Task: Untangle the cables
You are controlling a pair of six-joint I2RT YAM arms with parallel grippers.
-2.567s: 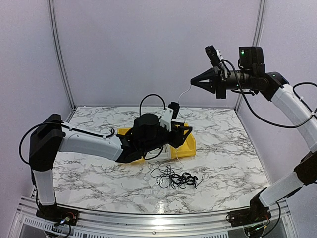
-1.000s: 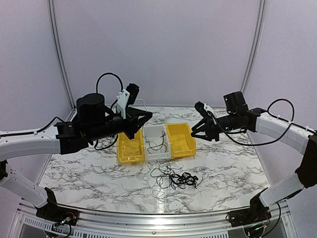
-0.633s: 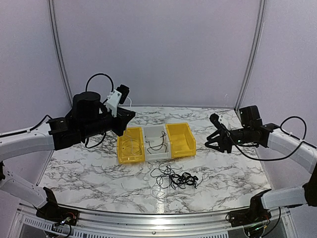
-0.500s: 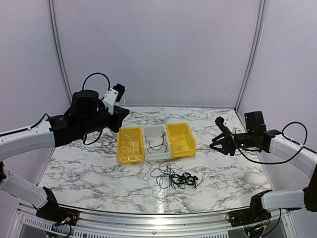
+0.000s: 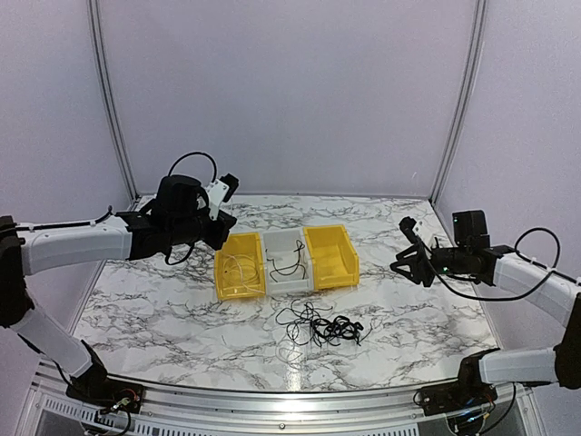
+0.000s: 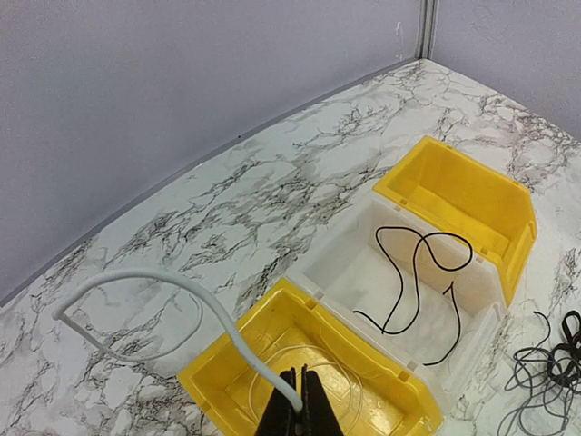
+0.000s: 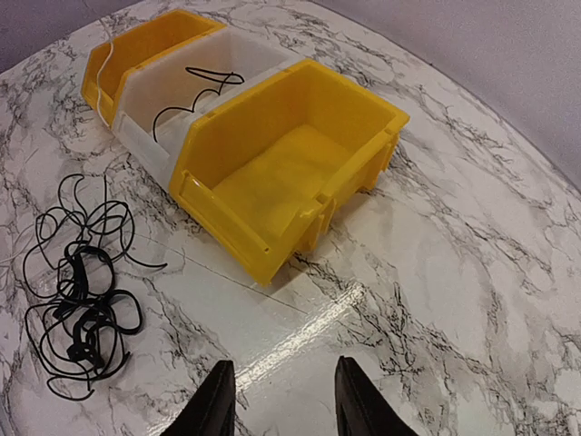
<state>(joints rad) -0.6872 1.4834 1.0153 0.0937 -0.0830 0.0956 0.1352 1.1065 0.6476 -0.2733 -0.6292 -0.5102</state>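
Left gripper [image 6: 297, 400] clenched on the white cable [image 6: 172, 277]; right gripper [image 7: 277, 391] released.

I see the left one poised over the left bin [image 6: 207, 389], with the white cable arching up from its tips and thin pale loops lying in that bin. One black cable [image 6: 413, 272] lies in the clear middle bin [image 6: 331, 245]. The black tangle [image 5: 322, 325] sits on the table [image 5: 436, 318], just in front of the bins. My right gripper hangs to the right of the bins, well apart from the tangle, with its fingers spread and nothing between them.
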